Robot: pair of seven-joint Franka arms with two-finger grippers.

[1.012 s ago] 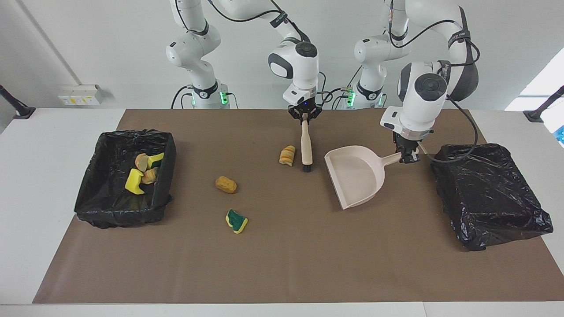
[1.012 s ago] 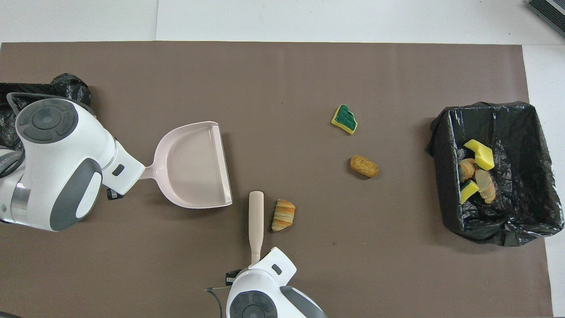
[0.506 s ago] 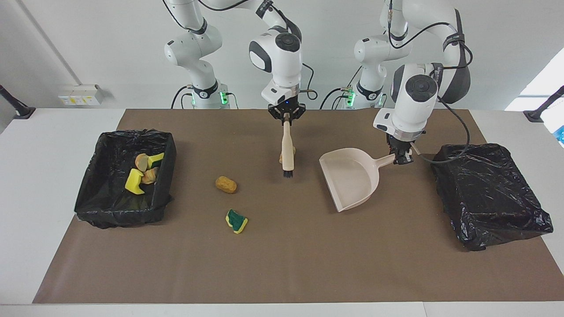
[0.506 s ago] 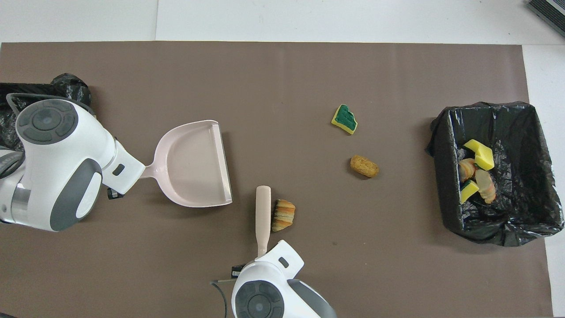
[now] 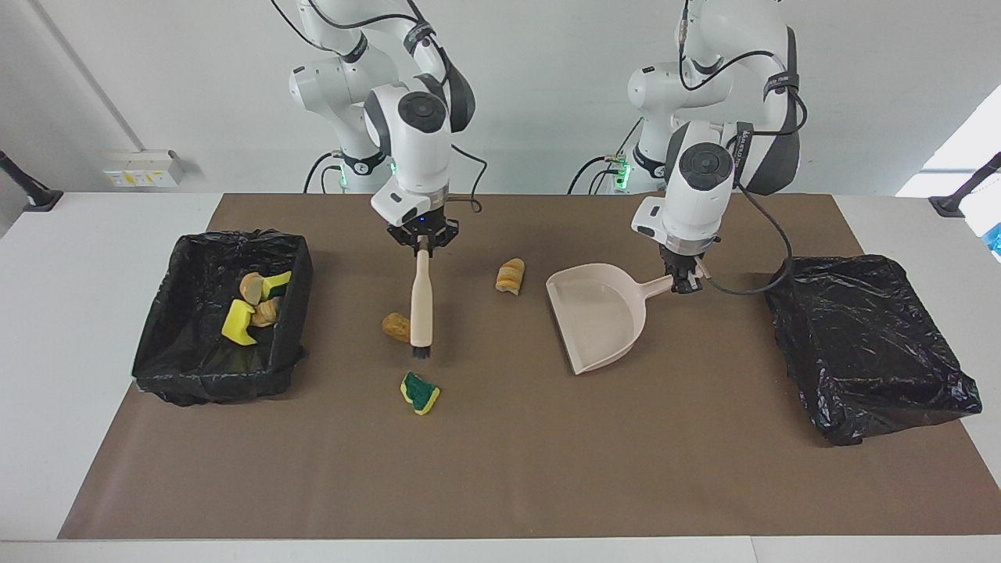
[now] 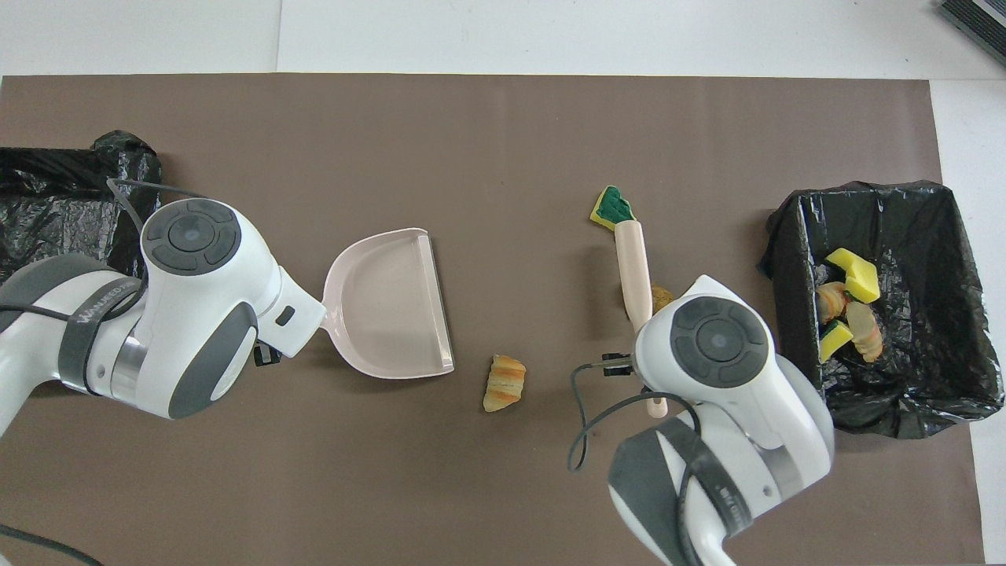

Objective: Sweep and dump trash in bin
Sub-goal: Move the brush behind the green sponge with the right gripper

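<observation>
Three scraps of trash lie loose on the brown mat (image 5: 508,469): a croissant-like lump (image 5: 510,276) toward the robots' edge near mid-table, a tan bread lump (image 5: 395,325) and a yellow-green sponge piece (image 5: 420,392) farther from the robots, both toward the right arm's end. More scraps, yellow sponge bits and bread lumps (image 5: 252,305), sit inside the black-lined bin (image 5: 168,367) at the right arm's end of the table. A second black-bagged bin (image 5: 868,352) sits at the left arm's end.

The right gripper (image 5: 423,244) points straight down, clamped on the brush (image 5: 421,309) handle. The brush is held roughly level, bristles just beside the bread lump, near the sponge piece; contact unclear.

The left gripper (image 5: 683,283) points down, closed on the dustpan (image 5: 598,317) handle. The pan is held above the mat beside the croissant lump, mouth toward the right arm's end.

Lettering on the left arm's dark wrist band (image 6: 98,306) is too small to read.
</observation>
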